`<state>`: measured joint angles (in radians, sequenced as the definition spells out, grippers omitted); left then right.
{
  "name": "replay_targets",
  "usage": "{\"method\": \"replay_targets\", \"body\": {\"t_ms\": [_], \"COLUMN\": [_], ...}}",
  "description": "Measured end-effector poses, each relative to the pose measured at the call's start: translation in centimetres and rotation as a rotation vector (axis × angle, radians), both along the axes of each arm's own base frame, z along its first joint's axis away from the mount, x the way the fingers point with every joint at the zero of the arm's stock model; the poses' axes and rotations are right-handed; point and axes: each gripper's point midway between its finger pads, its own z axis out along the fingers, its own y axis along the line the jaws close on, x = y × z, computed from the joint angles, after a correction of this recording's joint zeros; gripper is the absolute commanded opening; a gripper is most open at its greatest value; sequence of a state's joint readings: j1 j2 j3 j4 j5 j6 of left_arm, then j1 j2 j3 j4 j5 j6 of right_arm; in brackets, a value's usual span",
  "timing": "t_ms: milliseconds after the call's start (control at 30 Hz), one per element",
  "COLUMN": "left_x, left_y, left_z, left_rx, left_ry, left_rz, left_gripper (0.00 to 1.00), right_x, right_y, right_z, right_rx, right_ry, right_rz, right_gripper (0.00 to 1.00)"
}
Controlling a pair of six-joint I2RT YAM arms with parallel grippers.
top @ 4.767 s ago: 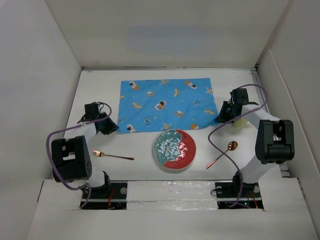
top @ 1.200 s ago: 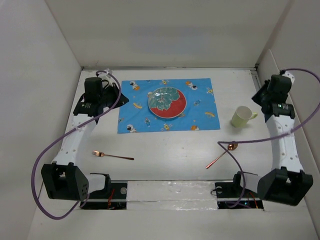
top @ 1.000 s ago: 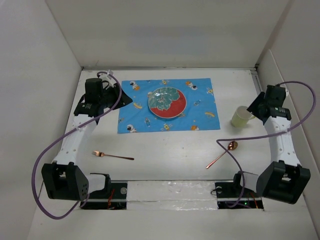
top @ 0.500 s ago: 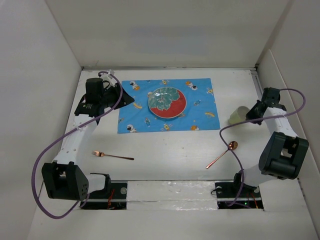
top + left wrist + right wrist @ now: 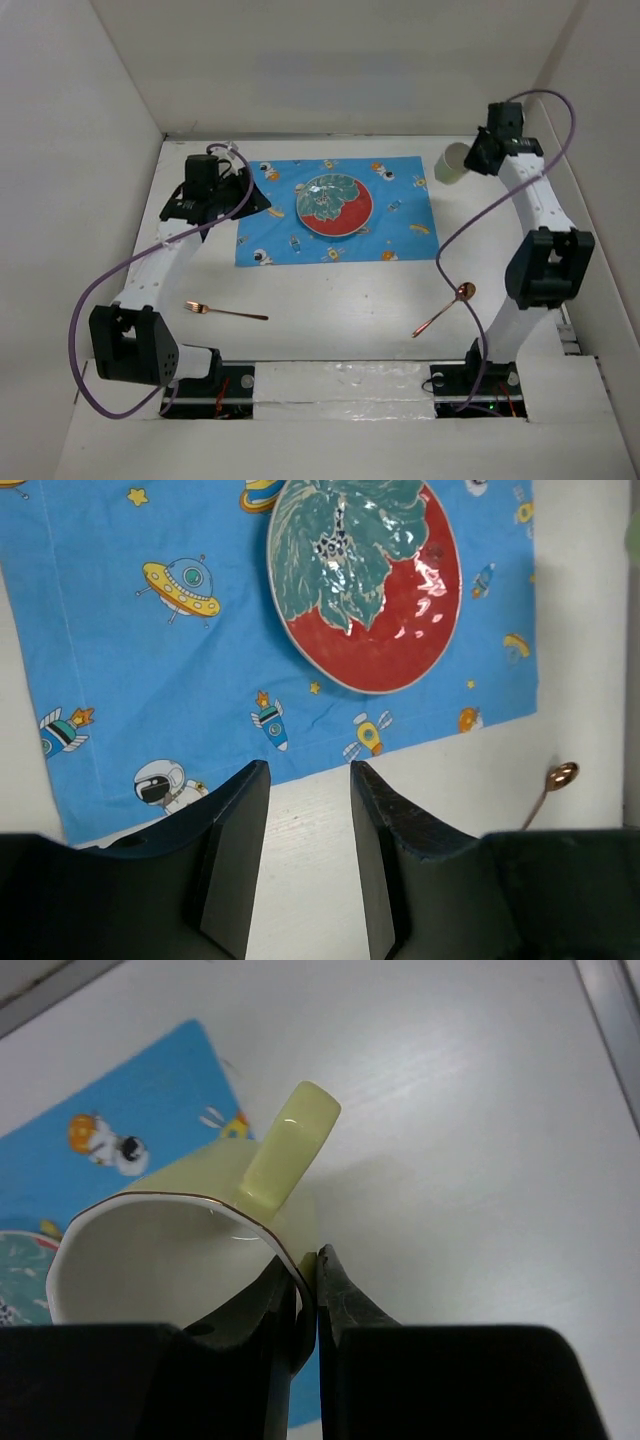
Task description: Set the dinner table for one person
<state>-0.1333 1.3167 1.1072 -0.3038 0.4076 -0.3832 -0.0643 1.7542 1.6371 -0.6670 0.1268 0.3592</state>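
Worktop carries placemat and plate; jaws of our right gripper pinch the mug rim, far right; left gripper jaws apart, empty, at the placemat's left edge.

glossy glazed plate; cloth placemat; shiny copper spoon.

My 2 arms, left arm and right arm: white links, black joint housings. 1 purple cable loops behind each jaw pair. Left gripper fingers matte black, flat wedges, greyer inner faces; right gripper black, thin-tipped.
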Motion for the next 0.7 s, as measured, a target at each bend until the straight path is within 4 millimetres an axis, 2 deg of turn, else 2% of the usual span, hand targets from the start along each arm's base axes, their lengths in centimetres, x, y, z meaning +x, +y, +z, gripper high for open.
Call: {"method": "replay_targets", "body": {"t_ms": [67, 133, 267, 333, 433, 567, 667, 700], "left_x": [0.0, -0.2, -1.3, -2.1, -2.0, -1.7, -1.6, -1.5], "left_y": [-0.7, -2.1, -5.5, -6.2, -5.7, -5.1, -5.1, -5.2], "left_z": [-0.3, -0.3, 0.1, -0.3, -0.5, -0.5, -0.8, -1.0], "left_rx": [0.057, 0.143, 0.276, 0.322, 0.346, 0.356, 0.352, 0.351], "left_ry": [0.0, -0.016, -0.078, -0.083, -0.075, -0.074, -0.064, -0.058], "left_rz": [-0.016, -0.043, -0.123, -0.144, -0.123, -0.095, -0.091, -0.091], "left_gripper": [0.36, 0.36, 0.36, 0.36, 0.36, 0.37, 0.36, 0.36], "right_x": [3.2, 5.7, 8.5, 9.6, 10.9, 11.0, 11.1, 11.2], "right_y": [2.1, 4.1, 7.4, 8.3, 8.9, 8.8, 8.7, 8.7], "right_z": [1.0, 0.6, -2.4, -4.0, -6.3, -8.3, -8.4, -8.5], "right_rx": [-0.01, -0.017, -0.03, -0.041, -0.053, -0.065, -0.075, -0.081], "right_ry": [-0.031, -0.034, 0.048, 0.083, 0.122, 0.167, 0.173, 0.172], "right_rz": [0.053, 0.097, 0.173, 0.194, 0.207, 0.21, 0.206, 0.205], "right_gripper": [0.0, 0.0, 0.0, 0.0, 0.0, 0.0, 0.0, 0.03]}}
